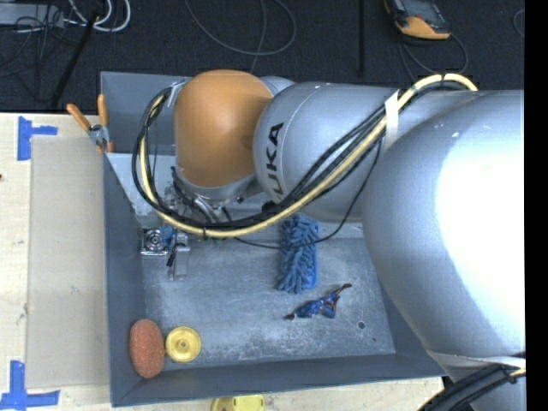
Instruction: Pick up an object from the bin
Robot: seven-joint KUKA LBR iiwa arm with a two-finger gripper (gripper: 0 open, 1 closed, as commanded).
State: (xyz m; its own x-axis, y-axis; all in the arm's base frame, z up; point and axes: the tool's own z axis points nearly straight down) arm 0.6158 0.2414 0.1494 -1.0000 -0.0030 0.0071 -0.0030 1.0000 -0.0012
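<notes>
- Gripper (174,251) sits low by the bin's (120,315) left wall, approx midway along. I can't tell if it's spread or closed, nor what's under it.
- Blue fuzzy tuft (297,257) lies at bin centre, w/ a small blue-and-dark scrap (318,306) near it, toward the front edge.
- Front-left corner: brown oval (146,348) right beside a yellow disc (182,343).

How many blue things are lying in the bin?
2: a fluffy blue cloth mid-bin, and a small blue toy just nearer the front. The arm may hide more.
</notes>
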